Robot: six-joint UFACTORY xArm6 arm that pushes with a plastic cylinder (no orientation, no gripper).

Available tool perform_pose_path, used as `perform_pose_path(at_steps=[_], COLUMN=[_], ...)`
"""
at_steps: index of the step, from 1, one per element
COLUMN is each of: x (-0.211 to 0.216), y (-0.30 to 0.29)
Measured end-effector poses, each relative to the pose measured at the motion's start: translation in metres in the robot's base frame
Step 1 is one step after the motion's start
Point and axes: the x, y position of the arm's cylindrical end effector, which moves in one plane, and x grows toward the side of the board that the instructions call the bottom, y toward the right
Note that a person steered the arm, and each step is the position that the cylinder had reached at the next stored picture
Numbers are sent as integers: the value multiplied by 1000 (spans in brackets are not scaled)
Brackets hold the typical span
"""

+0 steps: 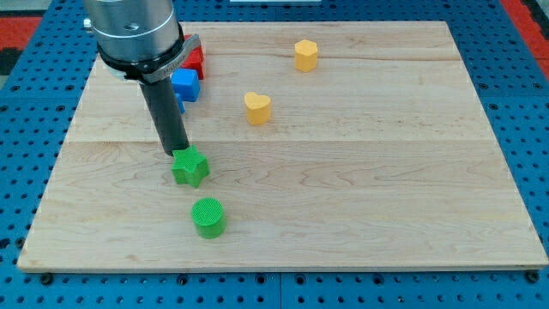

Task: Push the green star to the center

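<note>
While the rod is standing over the view's left part of the counter [360,215], my tip [177,153] is resting against the upper-left edge of the green star [190,166], touching it or all but touching; this arm is carrying no hand, only the plain rod, so nothing is spreading, closing or pinching. Reading from the view's left: a red block [196,58] and a blue block [185,85] are sitting near the top edge, partly hidden behind the arm's housing, shapes not fully readable. Next, the green star is lying left of centre and slightly below the middle line, with a green cylinder [208,216] just below it, apart from it. Further right, a yellow heart [256,107] is lying above the middle, and a second yellow block [305,54] is sitting near the top edge. Step in hand, as judged: contact is being made and the push is only starting. The next move is calling for a stroke toward the view's right and slightly upward, with my tip shifted more squarely to the star's left face so it is not sliding downward. Room: the path to centre is lying open, the heart is standing above it, and all edges are well clear.
</note>
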Motion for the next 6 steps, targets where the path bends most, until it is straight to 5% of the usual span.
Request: perform_pose_path(at_steps=[1,2,4,5,6], x=[24,45,22,56,12], y=[-45,-26,132,159,186])
